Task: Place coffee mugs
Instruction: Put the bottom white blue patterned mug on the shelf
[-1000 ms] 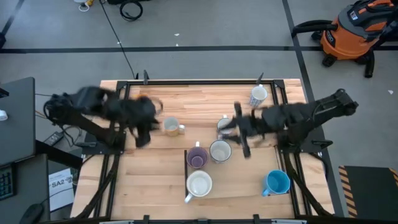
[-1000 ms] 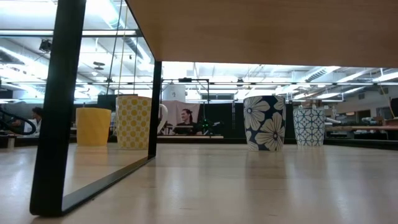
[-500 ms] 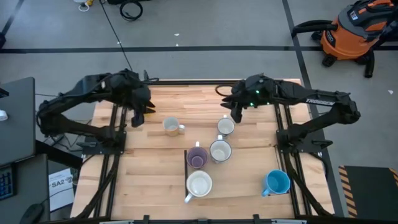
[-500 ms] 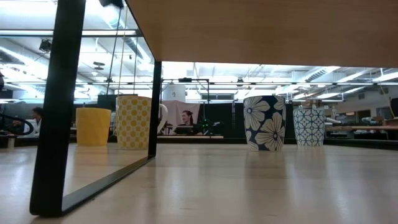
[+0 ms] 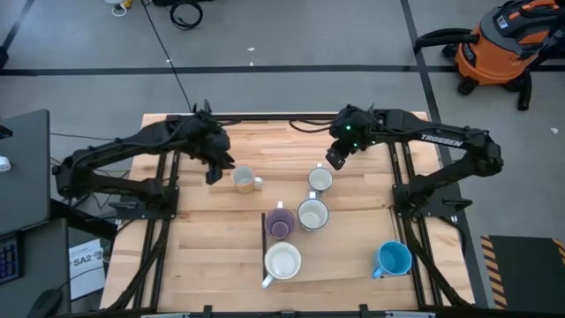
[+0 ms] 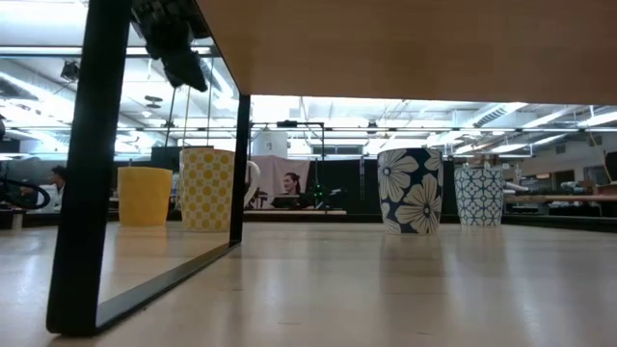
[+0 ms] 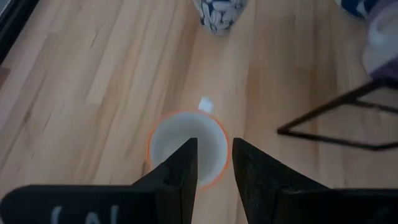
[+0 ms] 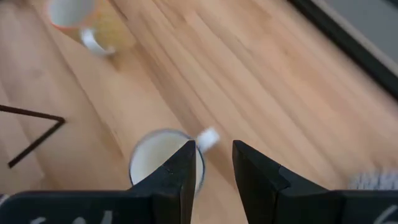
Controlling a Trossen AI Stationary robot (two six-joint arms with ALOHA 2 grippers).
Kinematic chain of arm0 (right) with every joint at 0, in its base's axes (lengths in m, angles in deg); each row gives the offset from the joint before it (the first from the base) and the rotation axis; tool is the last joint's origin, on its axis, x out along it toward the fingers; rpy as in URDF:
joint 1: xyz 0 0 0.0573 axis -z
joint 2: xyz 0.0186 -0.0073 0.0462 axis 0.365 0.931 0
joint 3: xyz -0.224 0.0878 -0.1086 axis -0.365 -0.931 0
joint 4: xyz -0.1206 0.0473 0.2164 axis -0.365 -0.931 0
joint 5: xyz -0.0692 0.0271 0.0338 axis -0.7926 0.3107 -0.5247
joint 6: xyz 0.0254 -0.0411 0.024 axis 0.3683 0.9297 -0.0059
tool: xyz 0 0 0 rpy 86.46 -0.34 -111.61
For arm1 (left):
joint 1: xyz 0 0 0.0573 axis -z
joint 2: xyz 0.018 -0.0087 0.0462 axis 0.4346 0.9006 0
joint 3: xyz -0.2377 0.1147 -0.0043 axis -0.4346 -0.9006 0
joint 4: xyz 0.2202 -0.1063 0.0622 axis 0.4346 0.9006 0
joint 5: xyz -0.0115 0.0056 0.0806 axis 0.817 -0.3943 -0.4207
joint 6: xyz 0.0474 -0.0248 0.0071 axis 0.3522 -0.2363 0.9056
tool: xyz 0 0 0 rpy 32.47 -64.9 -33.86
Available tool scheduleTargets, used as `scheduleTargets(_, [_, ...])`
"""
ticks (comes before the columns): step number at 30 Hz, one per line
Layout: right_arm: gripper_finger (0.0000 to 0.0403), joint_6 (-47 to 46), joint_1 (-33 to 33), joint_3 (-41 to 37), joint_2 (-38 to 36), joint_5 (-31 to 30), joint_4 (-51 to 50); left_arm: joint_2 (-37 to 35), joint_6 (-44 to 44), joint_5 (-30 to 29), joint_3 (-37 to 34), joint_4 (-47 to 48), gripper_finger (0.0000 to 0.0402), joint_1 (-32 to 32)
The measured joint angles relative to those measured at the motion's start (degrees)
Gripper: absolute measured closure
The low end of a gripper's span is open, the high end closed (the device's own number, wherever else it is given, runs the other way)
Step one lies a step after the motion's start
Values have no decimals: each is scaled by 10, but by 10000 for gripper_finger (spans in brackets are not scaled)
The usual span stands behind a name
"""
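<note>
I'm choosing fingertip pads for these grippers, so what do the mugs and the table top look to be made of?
The orange-rimmed mug looks like glazed ceramic: smooth pale inside, thick rounded rim. The blue mug looks likewise, with an even glossy colour, though plastic cannot be ruled out. The table looks like wooden butcher block: long pale strips with grain lines, with a smooth, low-sheen finish.

Prob. robotics lab: shop vac, floor cables, desks w/ person.
</note>
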Motion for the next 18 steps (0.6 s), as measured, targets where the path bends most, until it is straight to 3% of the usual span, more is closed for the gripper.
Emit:
scheduleTargets(7, [291,-59,-8,-55,14,2,-10,0,-31,2,-16,-43,294,-3])
scheduleTargets(18, [291,-230,-9,-127,17,4,37,0,-35,2,-16,-45,294,-3])
